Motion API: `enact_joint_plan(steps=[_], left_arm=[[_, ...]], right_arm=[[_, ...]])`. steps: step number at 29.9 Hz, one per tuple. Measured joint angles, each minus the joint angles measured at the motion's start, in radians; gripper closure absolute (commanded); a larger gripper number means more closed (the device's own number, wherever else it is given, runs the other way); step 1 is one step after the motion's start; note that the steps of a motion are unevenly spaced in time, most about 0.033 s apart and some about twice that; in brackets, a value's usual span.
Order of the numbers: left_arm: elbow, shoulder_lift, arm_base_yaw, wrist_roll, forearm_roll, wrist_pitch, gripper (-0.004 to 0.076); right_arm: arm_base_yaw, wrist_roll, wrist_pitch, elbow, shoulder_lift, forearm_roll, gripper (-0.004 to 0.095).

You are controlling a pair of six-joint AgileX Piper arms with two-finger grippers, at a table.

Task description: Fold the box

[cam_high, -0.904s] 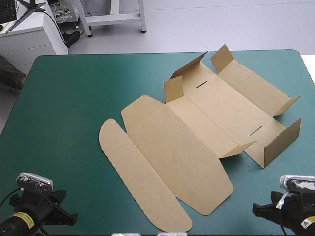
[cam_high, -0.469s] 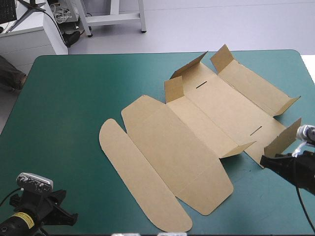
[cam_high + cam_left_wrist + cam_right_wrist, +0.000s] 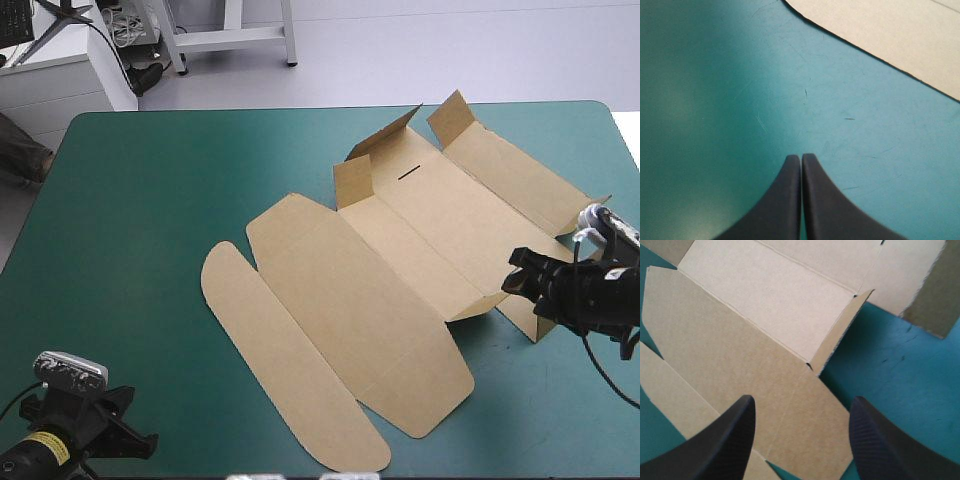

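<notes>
Worktop [image 3: 150, 180] with a teal-green cover, seen from above and behind the robot. The box [image 3: 400, 250], a cut sheet of brown board, lies unfolded on the right half of the worktop. It runs on a slant from the middle of the near edge toward the far right corner.

Its long rounded lid flap [image 3: 290, 360] lies flat at the end nearest the near edge, with a broader flat panel beside it. Toward the far right corner several short flaps stand up from the sheet. One of them, the small raised flap [image 3: 840, 332], stands tilted at the crease between the broad panel and the base.

The left hand [image 3: 801, 157] rests low at the near left corner of the worktop, well apart from the box. Its two black fingers are pressed together in one pointed arch and grip nothing; only bare cover and a curved edge of board lie ahead of it.

The right hand [image 3: 520, 275] reaches in from the right edge, at the box's near right side. Its fingers [image 3: 725, 440] stand wide apart above the broad panel, the small raised flap just ahead of them (whether they touch the board cannot be told). Nothing is held between them.
</notes>
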Motion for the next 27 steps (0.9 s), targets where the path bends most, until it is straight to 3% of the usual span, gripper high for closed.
enact_joint_plan(steps=[11, 27], left_arm=[[0.0, 0.0, 0.0, 0.0, 0.0, 0.0, 0.0734], [0.0, 0.0, 0.0, 0.0, 0.0, 0.0, 0.0734]], right_arm=[[0.001, 0.121, -0.012, 0.0, 0.261, 0.051, 0.0365], [0.001, 0.132, -0.031, 0.002, 0.489, 0.051, 0.0369]])
